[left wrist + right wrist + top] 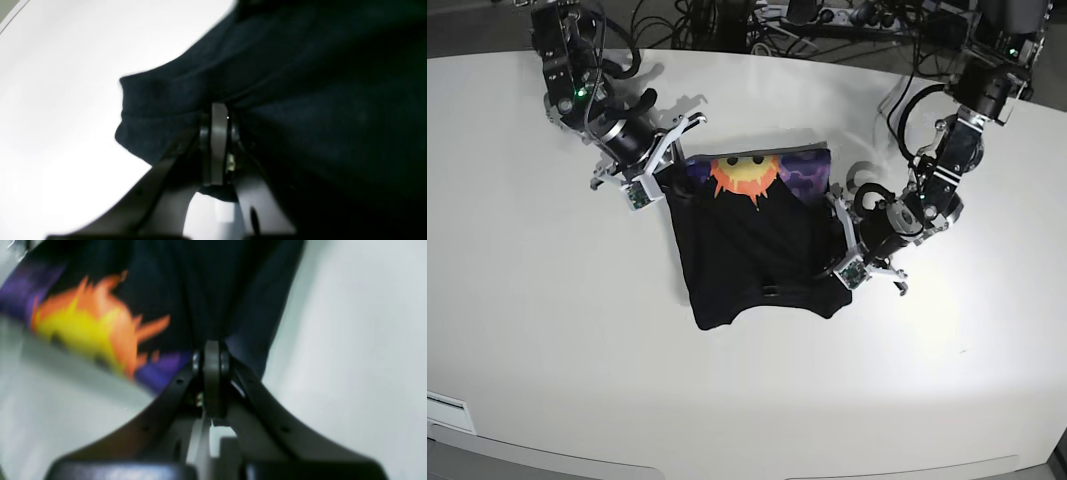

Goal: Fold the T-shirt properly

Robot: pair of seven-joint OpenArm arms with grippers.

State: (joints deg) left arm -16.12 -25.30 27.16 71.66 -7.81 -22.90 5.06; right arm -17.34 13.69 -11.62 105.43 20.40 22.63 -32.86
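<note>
The black T-shirt (pixel 747 255) lies bunched on the white table (pixel 547 300), with its orange sun-face and purple print (pixel 747 175) turned up along the far edge. My right gripper (pixel 672 172), on the base view's left, is shut on the shirt's far-left edge. The right wrist view shows this gripper (pixel 211 348) pinching dark cloth beside the orange and purple print (pixel 100 323). At the shirt's right side, my left gripper (pixel 833 235) is shut on that edge. In the left wrist view, black cloth (pixel 300 100) is clamped by this gripper (pixel 218 110) and drapes to the right.
Cables and equipment (pixel 807 20) crowd the table's far edge behind both arms. A white label (pixel 447 408) sits at the front left corner. Bare white tabletop surrounds the shirt on all sides.
</note>
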